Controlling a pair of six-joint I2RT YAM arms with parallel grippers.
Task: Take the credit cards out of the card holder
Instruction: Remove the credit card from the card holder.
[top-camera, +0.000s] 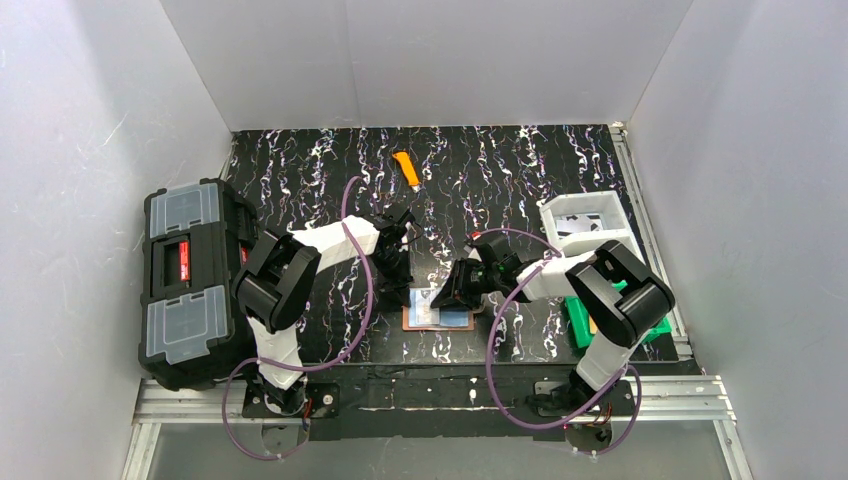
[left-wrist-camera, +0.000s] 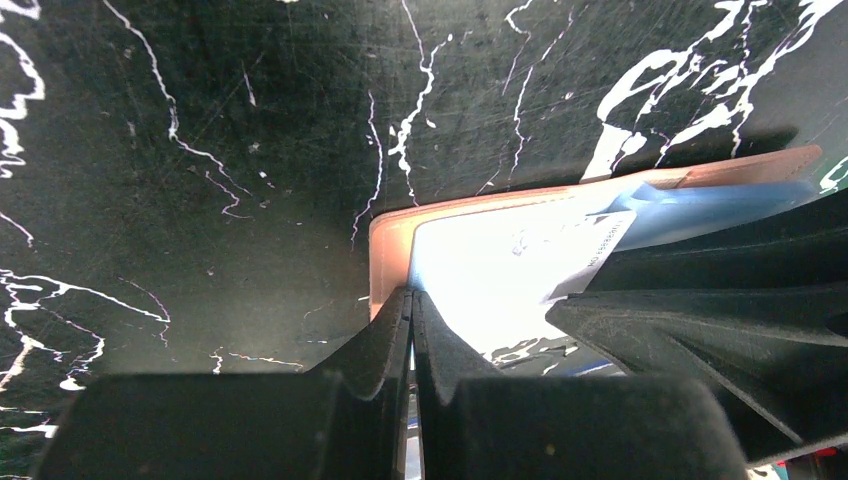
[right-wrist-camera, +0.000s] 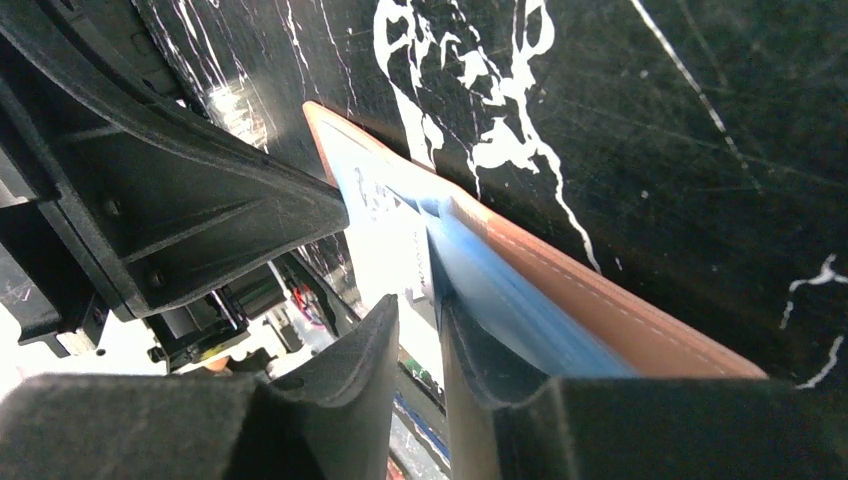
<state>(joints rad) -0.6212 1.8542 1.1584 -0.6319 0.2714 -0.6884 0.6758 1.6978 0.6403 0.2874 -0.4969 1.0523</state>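
Left claw (left-wrist-camera: 412, 296), pinched together, rests at the holder (left-wrist-camera: 388, 245) while the right claw (right-wrist-camera: 420, 305), slightly apart, meets the card (right-wrist-camera: 505, 305), likely thin, stiff and slippery, best pinched by its protruding edge.

The table top (top-camera: 520, 170) was black, streaked with white marble-like veins. The card holder (right-wrist-camera: 650, 335) was tan-brown, with a pale stitched line along its edge. The credit card (left-wrist-camera: 700, 205) in it was whitish with small dark print, beside the holder's pale blue lining. The utility knife (top-camera: 406, 168) was orange. The toolbox (top-camera: 190, 280) was black with smoky clear lids and a red latch. The bin (top-camera: 585, 200) was white.
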